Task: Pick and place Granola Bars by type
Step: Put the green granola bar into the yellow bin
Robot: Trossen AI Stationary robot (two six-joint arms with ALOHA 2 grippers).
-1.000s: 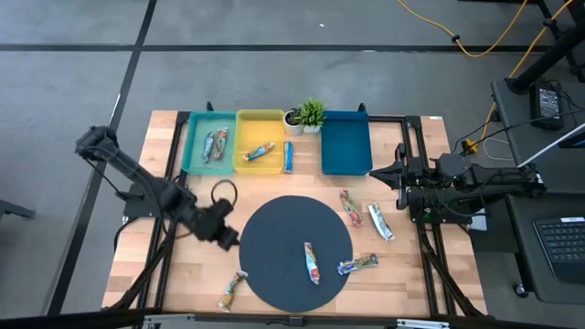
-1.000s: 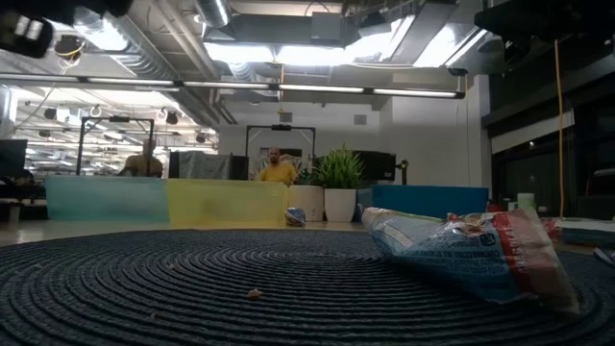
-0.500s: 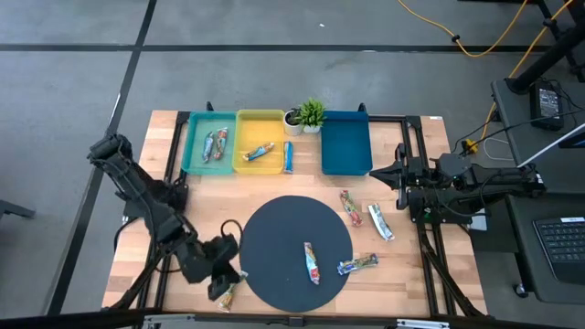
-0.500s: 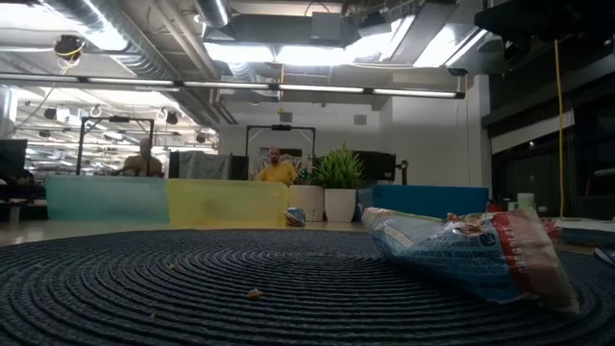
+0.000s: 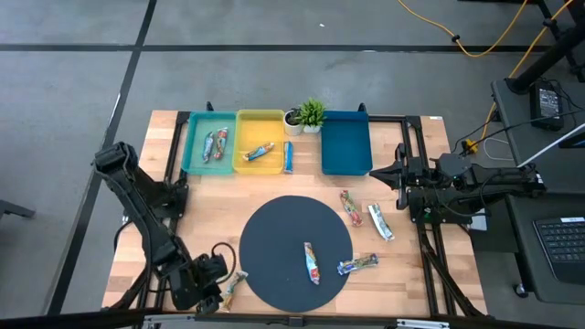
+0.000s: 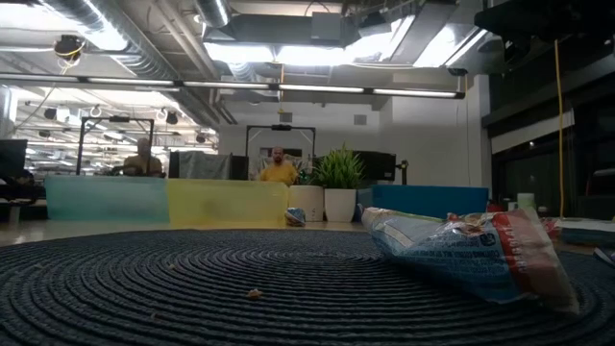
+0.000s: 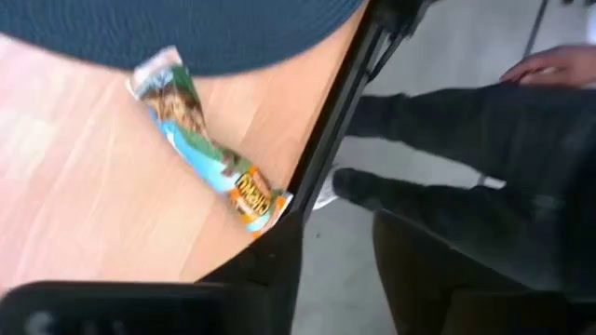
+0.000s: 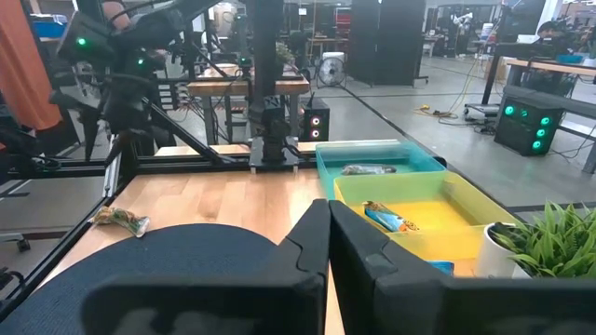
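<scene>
Fingers on the left gripper [image 5: 219, 291] can't be read from these shots; it's low at the near left corner, right beside the stray granola bar [image 5: 232, 289] lying on the bare wood just off the round dark mat [image 5: 294, 224], so my guess is it's lining up for that pick. Nothing's in its grasp that I can see. The right gripper [image 5: 395, 175] is pinched closed on nothing, parked at the right edge. Sorting's partly done: two bars in the teal bin [image 5: 208, 142], one in the yellow bin [image 5: 260, 139], blue bin [image 5: 345, 143] empty, others loose on and around the mat.
</scene>
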